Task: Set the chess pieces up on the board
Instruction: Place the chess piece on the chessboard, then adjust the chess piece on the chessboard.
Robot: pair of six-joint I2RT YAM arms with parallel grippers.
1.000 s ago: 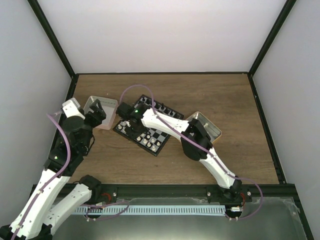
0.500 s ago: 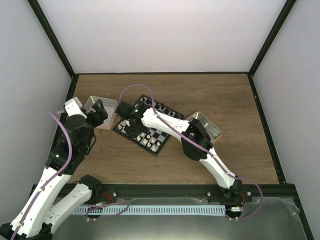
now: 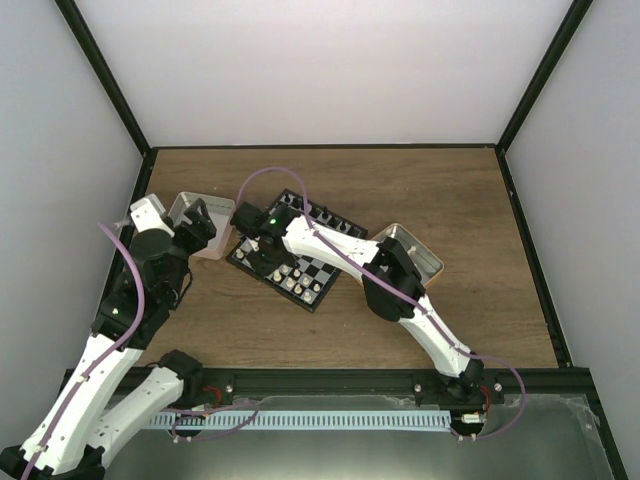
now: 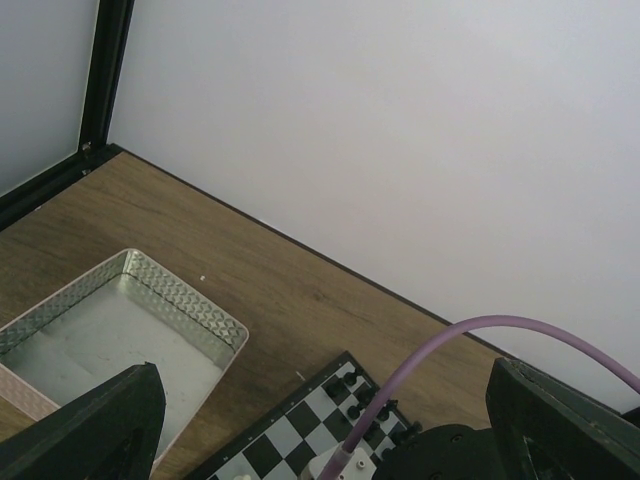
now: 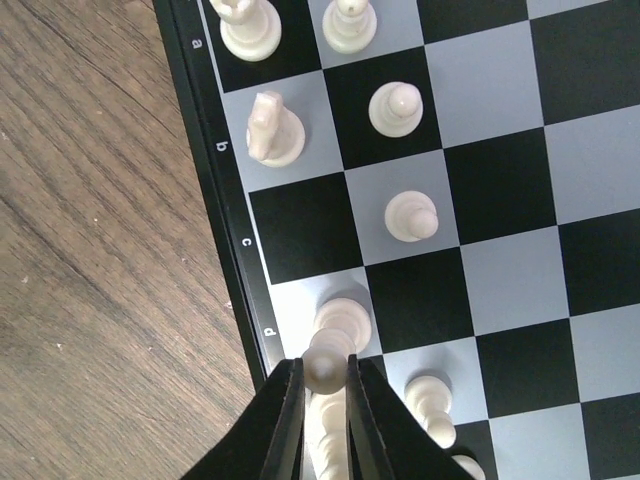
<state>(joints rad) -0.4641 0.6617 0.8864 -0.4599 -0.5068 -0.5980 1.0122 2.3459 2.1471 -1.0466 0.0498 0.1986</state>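
Contact is the story at the near-left edge of the board (image 5: pixel 214 200). The right gripper (image 5: pixel 322 378) pinches the round head of a tall cream piece (image 5: pixel 322 366) over the edge square marked d. This arm has barely shifted over the last second, so I judge the piece is being seated, with only the release to come.

Beyond it, other cream chess pieces (image 5: pixel 410 215) already stand. A knight (image 5: pixel 272 130) is on b with pawns one row in, while the edge square on c is bare and needs filling.

Further left, the left gripper (image 3: pixel 197 226) has swung slightly inward. It hangs over the tray (image 4: pixel 190 300) with its fingers spread wide and nothing in them.

Along the board's far side, black pieces (image 3: pixel 325 216) are lined up.
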